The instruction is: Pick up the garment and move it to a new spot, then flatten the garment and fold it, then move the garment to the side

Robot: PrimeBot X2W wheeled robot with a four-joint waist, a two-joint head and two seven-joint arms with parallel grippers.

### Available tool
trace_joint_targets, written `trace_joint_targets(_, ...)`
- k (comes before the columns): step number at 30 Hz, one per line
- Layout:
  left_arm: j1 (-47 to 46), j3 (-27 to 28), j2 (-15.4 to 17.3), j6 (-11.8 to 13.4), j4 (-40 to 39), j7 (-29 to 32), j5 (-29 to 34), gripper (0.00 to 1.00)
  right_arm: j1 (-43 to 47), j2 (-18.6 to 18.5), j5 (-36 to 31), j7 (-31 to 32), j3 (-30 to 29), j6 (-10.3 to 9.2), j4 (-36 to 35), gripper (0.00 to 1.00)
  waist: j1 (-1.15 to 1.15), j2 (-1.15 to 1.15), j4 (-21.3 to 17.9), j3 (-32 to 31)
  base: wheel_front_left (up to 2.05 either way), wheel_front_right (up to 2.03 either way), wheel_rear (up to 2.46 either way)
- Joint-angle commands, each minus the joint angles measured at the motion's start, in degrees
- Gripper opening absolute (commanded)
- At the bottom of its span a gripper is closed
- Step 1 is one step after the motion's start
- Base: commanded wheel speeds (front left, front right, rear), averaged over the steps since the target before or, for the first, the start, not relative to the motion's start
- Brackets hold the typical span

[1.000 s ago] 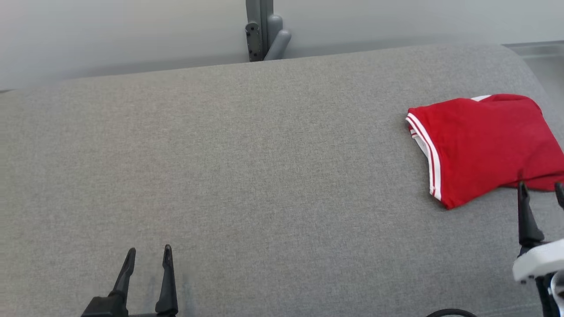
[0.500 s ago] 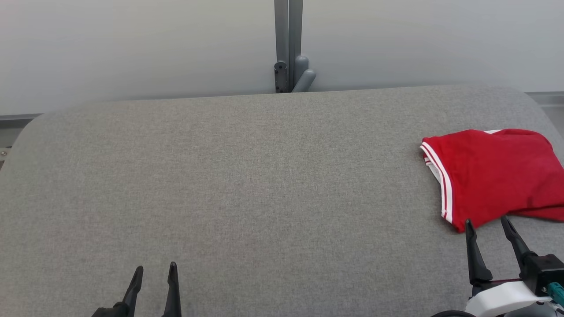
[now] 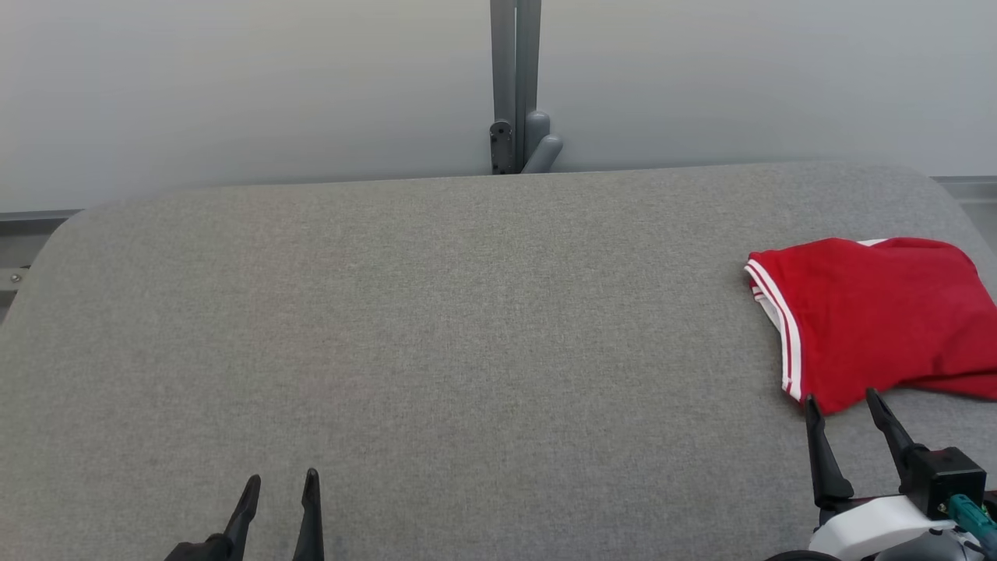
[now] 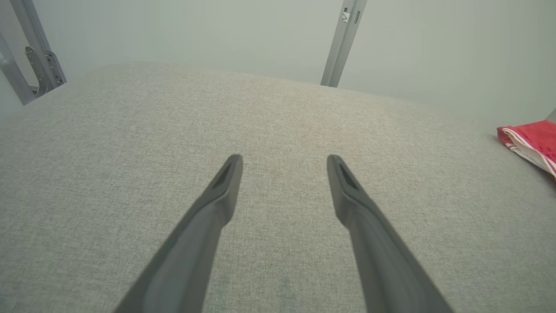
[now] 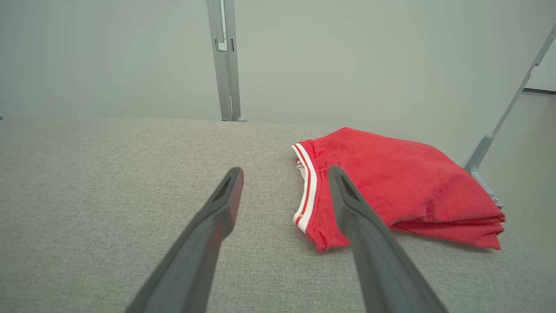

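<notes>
Right pincer [image 3: 841, 397] spread wide, holding nothing, tips close to the folded garment's [image 3: 872, 312] near edge, left pincer [image 3: 282, 477] likewise spread, well left of garment, counter's [image 3: 467, 312] right edge just beyond garment, open counter leftward.

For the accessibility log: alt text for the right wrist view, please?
A folded red garment with white-striped trim lies on a grey table, just past the right gripper, whose two dark fingers stand open and empty. A grey post rises against the pale wall behind.
</notes>
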Motion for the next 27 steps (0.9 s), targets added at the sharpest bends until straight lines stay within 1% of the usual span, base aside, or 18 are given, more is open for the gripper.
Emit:
trace_joint_targets(1,-0.8,0.1,0.1,-0.3,0.1,-0.1,-0.3,1.00,-0.4,0.0,0.4,-0.1,0.0,-0.08,0.2,1.00,0.00,0.01,0.1,0.0,0.00,0.00,0.00)
trace_joint_targets(11,-1.1,0.1,0.1,-0.7,0.2,-0.1,-0.7,1.00,-0.4,0.5,0.9,-0.1,-0.1,-0.08,0.3,1.00,0.00,0.01,0.3,0.0,0.00,0.00,0.00)
trace_joint_targets(25,-1.6,0.2,0.0,-0.5,0.1,0.0,-0.3,1.00,-1.1,0.6,0.2,0.0,0.0,-0.01,0.0,1.00,0.00,0.00,0.1,0.5,0.00,0.00,0.00)
trace_joint_targets(26,-1.7,0.1,0.1,-0.6,0.1,0.0,-0.3,0.00,-1.2,0.6,0.1,0.0,0.0,-0.01,0.0,0.00,0.00,0.00,0.1,0.6,0.00,0.00,0.00)
trace_joint_targets(27,-0.4,-0.2,-0.1,-0.5,1.0,0.1,-0.4,0.00,0.2,1.0,0.5,0.0,0.1,0.01,1.2,0.00,0.01,0.00,0.1,0.6,0.00,0.00,0.00)
